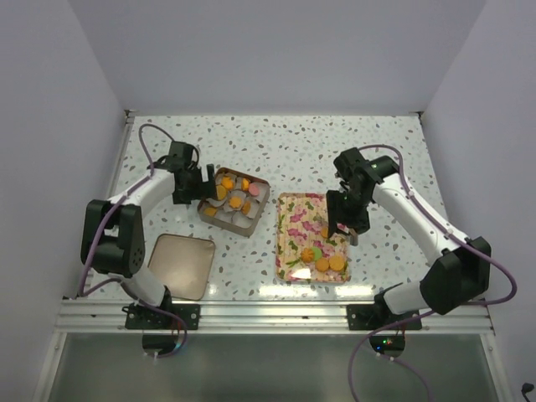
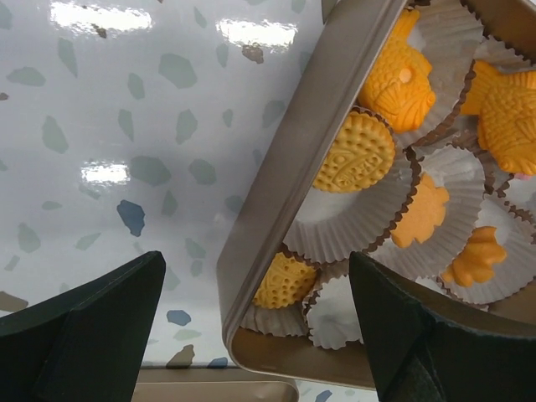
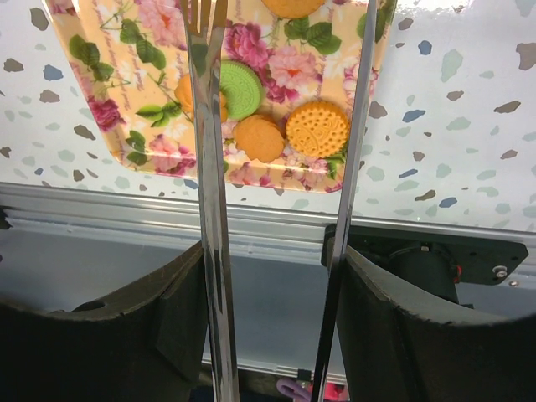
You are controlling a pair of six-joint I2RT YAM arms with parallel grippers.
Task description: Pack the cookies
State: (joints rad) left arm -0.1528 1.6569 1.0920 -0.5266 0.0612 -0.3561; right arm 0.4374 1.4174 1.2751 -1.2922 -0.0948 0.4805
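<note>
Nearest the lens, the right gripper [image 3: 272, 260] is clamping a pair of steel tongs [image 3: 209, 167], its black fingers pressing on the outsides of the two blades. The blades are standing apart with nothing between them. Past them I am seeing the near end of the floral tray [image 3: 109, 75], where cookies [image 3: 318, 128] are lying: one green, orange ones beside it, and another orange one partly hidden behind the left blade. The overhead is showing what this wrist view is not: the tongs are hanging over the tray's right side, and a tin [image 1: 234, 201] is sitting just left of the tray. The left wrist view is giving me the tin's inside, where more orange cookies, round and fish-shaped, are sitting in white paper cups [image 2: 352, 226]. The left gripper [image 2: 258, 260] is standing wide, the tin's wall running between its fingers; I cannot tell whether it is touching. A tan lid [image 1: 180, 265] is lying on the table [image 1: 335, 142] near the left arm's base, well apart from the tray.
</note>
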